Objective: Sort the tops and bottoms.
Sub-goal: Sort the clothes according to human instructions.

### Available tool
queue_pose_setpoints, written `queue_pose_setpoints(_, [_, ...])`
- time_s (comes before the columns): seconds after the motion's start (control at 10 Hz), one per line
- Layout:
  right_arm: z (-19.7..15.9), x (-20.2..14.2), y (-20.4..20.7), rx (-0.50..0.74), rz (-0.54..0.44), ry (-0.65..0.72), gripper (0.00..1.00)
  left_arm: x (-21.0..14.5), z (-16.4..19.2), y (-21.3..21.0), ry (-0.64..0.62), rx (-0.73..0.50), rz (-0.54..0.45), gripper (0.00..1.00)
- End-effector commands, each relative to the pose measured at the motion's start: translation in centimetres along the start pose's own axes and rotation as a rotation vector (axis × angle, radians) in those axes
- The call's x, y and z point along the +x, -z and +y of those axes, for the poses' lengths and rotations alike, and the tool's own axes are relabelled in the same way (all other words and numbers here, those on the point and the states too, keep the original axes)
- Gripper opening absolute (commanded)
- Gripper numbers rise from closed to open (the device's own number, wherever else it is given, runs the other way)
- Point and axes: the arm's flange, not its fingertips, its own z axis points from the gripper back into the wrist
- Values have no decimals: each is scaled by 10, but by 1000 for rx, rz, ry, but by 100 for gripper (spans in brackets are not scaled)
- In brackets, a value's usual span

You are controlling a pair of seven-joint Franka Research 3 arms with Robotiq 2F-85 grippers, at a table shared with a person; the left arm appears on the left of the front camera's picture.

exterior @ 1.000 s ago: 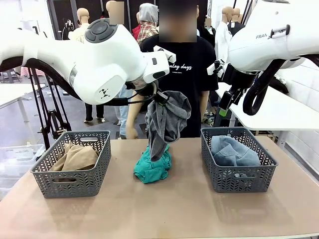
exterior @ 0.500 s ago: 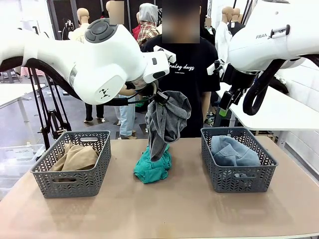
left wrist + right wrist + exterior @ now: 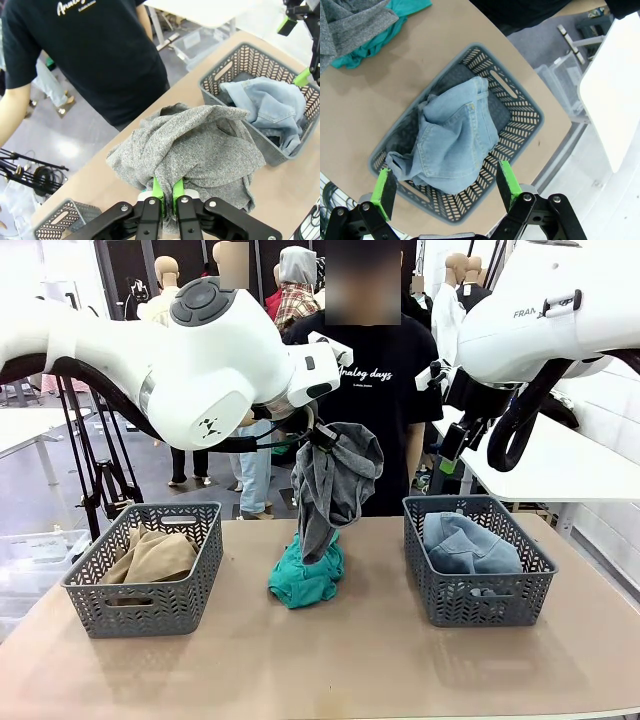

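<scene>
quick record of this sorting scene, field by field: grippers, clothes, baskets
left gripper: shut on the grey top, lifted above the table
right gripper: open, holding nothing, above the right basket
teal top: on the table between the baskets, under the hanging grey top
khaki top: in the left basket
denim bottoms: in the right basket
person: standing at the far side

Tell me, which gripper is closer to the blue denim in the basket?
Right. The right gripper hangs open above the denim in its basket; the left gripper is over the table's middle, shut on a grey top.
</scene>
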Motion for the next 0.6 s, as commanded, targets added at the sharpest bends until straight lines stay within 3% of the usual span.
queue_pose_setpoints(0.0, [0, -1, 0, 11, -3, 4, 100, 6, 1, 0, 2, -4, -8, 0])
queue_pose_setpoints(0.5, [0, -1, 0, 11, -3, 4, 100, 6, 1, 0, 2, -4, -8, 0])
